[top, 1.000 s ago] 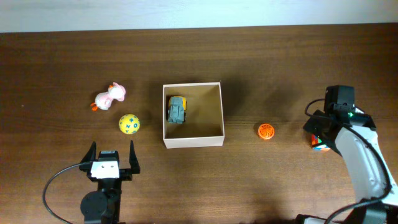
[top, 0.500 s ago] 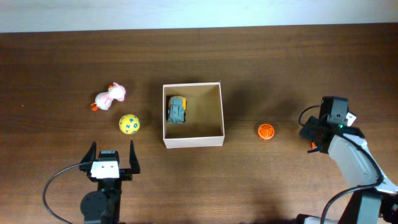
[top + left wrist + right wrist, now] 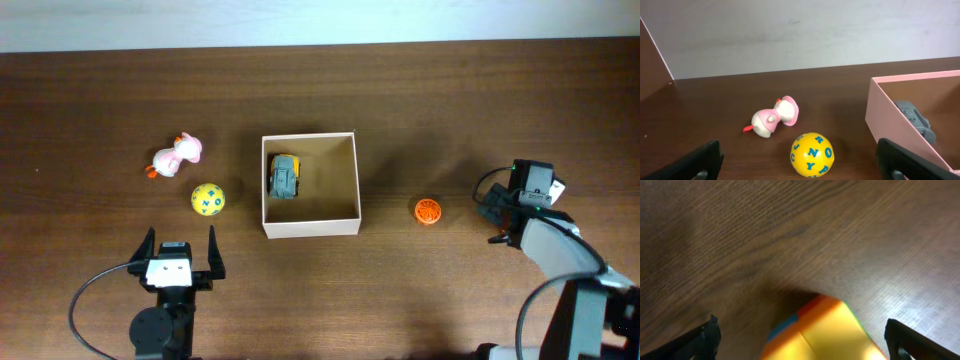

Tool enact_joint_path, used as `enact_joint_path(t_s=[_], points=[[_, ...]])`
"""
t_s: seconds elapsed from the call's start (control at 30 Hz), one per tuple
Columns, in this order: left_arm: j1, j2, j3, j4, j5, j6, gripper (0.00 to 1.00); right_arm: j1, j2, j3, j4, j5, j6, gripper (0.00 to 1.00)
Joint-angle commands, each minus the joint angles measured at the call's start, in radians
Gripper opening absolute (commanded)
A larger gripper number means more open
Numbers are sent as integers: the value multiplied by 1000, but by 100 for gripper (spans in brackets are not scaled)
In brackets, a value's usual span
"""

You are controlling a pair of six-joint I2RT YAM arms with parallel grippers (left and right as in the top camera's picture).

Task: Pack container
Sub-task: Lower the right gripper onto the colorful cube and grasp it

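- Orange-and-yellow block (image 3: 825, 330): blurred in the right wrist view and cut by the lower edge, so its shape is unreadable. From overhead it is all but hidden under the right arm (image 3: 550, 250).
- Container (image 3: 885, 117): cut by the right edge in the left wrist view.
- Grey toy car (image 3: 912, 116): lower part hidden behind the container's wall.
- Left jaws, right jaws: only dark tips show at the bottom corners of each wrist view.
- Orange ball (image 3: 427, 211): marked with pale, spreading lines.

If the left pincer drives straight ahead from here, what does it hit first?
The left pincer would likely meet the back wall first, passing above the yellow lettered ball, which lies just ahead, slightly right of centre. The pink duck lies farther back.
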Motion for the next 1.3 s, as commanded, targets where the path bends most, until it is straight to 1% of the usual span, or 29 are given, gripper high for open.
enact_joint_path(t_s=[0.0, 0.13, 0.5, 0.6, 0.7, 0.9, 0.97, 1.13, 1.27], points=[[4, -8, -3, -5, 8, 16, 99, -8, 65, -10, 26, -37, 0, 99], [4, -8, -3, -5, 8, 16, 99, -8, 114, -10, 61, -116, -1, 99], [4, -8, -3, -5, 8, 16, 99, -4, 115, 11, 63, -385, -2, 99], [4, -8, -3, -5, 8, 16, 99, -4, 115, 11, 55, -486, -23, 99], [4, -8, -3, -5, 8, 16, 99, -3, 115, 11, 32, -536, -50, 99], [4, -8, -3, -5, 8, 16, 99, -3, 116, 11, -52, -536, -148, 99], [4, -8, -3, -5, 8, 16, 99, -4, 116, 11, -79, -505, -179, 99], [4, -8, -3, -5, 8, 16, 99, -4, 115, 33, -134, -412, -175, 99], [4, -8, -3, -5, 8, 16, 99, -4, 115, 108, -227, -295, -150, 99]])
